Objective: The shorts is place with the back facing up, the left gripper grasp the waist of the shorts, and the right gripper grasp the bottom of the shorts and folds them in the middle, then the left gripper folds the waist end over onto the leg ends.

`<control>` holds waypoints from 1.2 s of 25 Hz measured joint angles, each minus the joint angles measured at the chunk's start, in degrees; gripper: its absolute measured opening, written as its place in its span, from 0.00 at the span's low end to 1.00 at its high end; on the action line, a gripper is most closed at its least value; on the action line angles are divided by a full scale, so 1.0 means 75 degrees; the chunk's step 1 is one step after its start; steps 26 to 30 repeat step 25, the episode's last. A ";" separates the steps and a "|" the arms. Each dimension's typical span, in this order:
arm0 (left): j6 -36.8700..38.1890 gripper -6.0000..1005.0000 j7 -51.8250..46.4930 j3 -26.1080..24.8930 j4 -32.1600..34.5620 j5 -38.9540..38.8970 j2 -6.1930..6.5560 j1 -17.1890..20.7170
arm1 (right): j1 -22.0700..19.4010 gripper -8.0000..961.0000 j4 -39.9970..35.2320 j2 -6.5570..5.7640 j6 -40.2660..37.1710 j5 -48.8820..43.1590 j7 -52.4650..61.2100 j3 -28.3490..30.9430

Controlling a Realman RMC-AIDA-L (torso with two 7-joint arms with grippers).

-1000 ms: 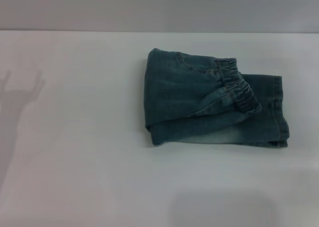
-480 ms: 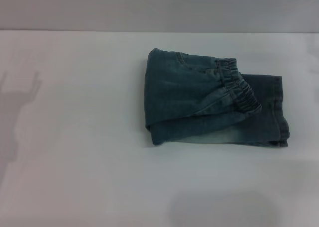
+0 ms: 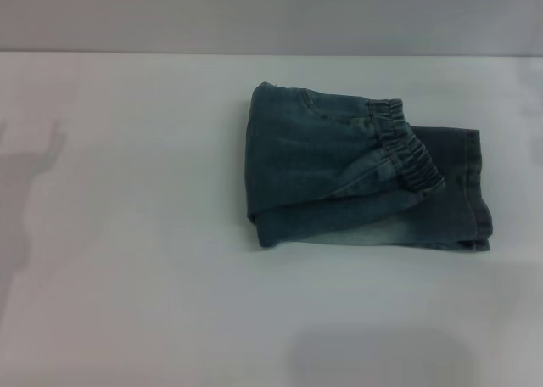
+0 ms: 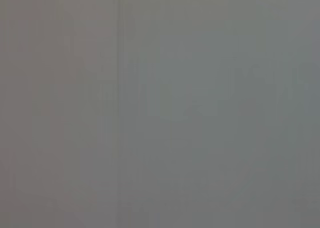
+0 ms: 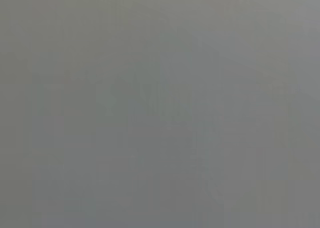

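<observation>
The blue denim shorts (image 3: 356, 175) lie folded on the white table (image 3: 136, 260), right of centre in the head view. Their elastic waist (image 3: 405, 146) rests on top, turned over toward the leg ends (image 3: 477, 192) at the right. No gripper shows in the head view; only a faint arm shadow (image 3: 30, 183) falls on the table at the far left. Both wrist views show nothing but plain grey surface, with no fingers and no cloth.
The table's far edge meets a grey wall (image 3: 271, 14) along the top of the head view. A soft shadow (image 3: 377, 357) lies on the table near the front edge.
The arm shadow at the far left has slid further left and faded. The shorts have not moved.
</observation>
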 joint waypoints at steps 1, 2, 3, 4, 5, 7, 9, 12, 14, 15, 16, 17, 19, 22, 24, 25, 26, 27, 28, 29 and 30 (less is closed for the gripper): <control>-0.0001 0.84 -0.0004 -0.0011 -0.0001 0.0000 0.0000 0.0001 | 0.0000 0.58 0.0000 -0.0004 0.0001 -0.0007 -0.0001 0.0010; 0.0000 0.84 -0.0021 -0.0054 -0.0006 0.0000 0.0001 0.0011 | -0.0006 0.58 0.0000 -0.0005 0.0000 -0.0020 -0.0001 0.0013; -0.0001 0.84 -0.0023 -0.0067 -0.0011 0.0000 0.0002 0.0013 | -0.0015 0.58 -0.0001 -0.0005 -0.0002 -0.0034 -0.0001 0.0013; 0.0000 0.84 -0.0025 -0.0079 -0.0029 -0.0002 0.0004 0.0014 | -0.0023 0.58 -0.0001 -0.0006 -0.0007 -0.0042 -0.0002 0.0013; 0.0002 0.84 -0.0025 -0.0078 -0.0054 -0.0001 0.0004 0.0014 | -0.0029 0.58 -0.0001 -0.0007 -0.0010 -0.0048 -0.0002 0.0014; 0.0011 0.84 -0.0030 -0.0078 -0.0103 -0.0001 0.0004 0.0004 | -0.0040 0.58 0.0003 -0.0008 -0.0002 -0.0050 -0.0003 0.0013; 0.0030 0.84 -0.0038 -0.0078 -0.0125 0.0000 0.0004 -0.0001 | -0.0043 0.58 0.0017 -0.0008 0.0009 -0.0051 -0.0005 0.0012; 0.0050 0.84 -0.0056 -0.0076 -0.0124 0.0017 0.0004 -0.0003 | -0.0047 0.58 0.0036 -0.0002 0.0009 -0.0054 -0.0007 0.0004; 0.0073 0.84 -0.0070 -0.0075 -0.0125 0.0030 0.0004 -0.0005 | -0.0053 0.58 0.0039 0.0006 0.0009 -0.0054 -0.0008 0.0005; 0.0088 0.84 -0.0072 -0.0076 -0.0125 0.0031 0.0004 -0.0005 | -0.0058 0.58 0.0041 0.0007 0.0009 -0.0052 -0.0009 0.0007; 0.0111 0.84 -0.0074 -0.0075 -0.0125 0.0029 0.0005 -0.0001 | -0.0064 0.58 0.0042 0.0008 0.0009 -0.0043 -0.0009 0.0010; 0.0132 0.84 -0.0074 -0.0075 -0.0130 0.0024 0.0004 0.0007 | -0.0066 0.59 0.0043 0.0008 0.0009 -0.0034 -0.0010 0.0010; 0.0157 0.84 -0.0075 -0.0076 -0.0162 0.0011 0.0004 0.0019 | -0.0069 0.59 0.0044 0.0007 0.0009 -0.0017 -0.0011 0.0014; 0.0164 0.84 -0.0076 -0.0135 -0.0187 0.0004 0.0005 -0.0003 | -0.0043 0.59 0.0025 0.0003 0.0009 -0.0012 -0.0012 0.0022; 0.0164 0.84 -0.0076 -0.0214 -0.0187 -0.0005 0.0005 -0.0025 | -0.0017 0.59 0.0009 0.0003 0.0008 -0.0010 -0.0012 0.0023; 0.0164 0.84 -0.0076 -0.0214 -0.0187 -0.0005 0.0005 -0.0025 | -0.0010 0.59 0.0007 0.0003 0.0008 -0.0009 -0.0012 0.0023; 0.0164 0.84 -0.0076 -0.0214 -0.0187 -0.0005 0.0005 -0.0025 | -0.0010 0.59 0.0007 0.0003 0.0008 -0.0009 -0.0012 0.0023; 0.0164 0.84 -0.0076 -0.0214 -0.0187 -0.0005 0.0005 -0.0025 | -0.0010 0.59 0.0007 0.0003 0.0008 -0.0009 -0.0012 0.0023; 0.0164 0.84 -0.0076 -0.0214 -0.0187 -0.0005 0.0005 -0.0025 | -0.0010 0.59 0.0007 0.0003 0.0008 -0.0009 -0.0012 0.0023; 0.0164 0.84 -0.0076 -0.0214 -0.0187 -0.0005 0.0005 -0.0025 | -0.0010 0.59 0.0007 0.0003 0.0008 -0.0009 -0.0012 0.0023; 0.0164 0.84 -0.0076 -0.0214 -0.0187 -0.0005 0.0005 -0.0025 | -0.0010 0.59 0.0007 0.0003 0.0008 -0.0009 -0.0012 0.0023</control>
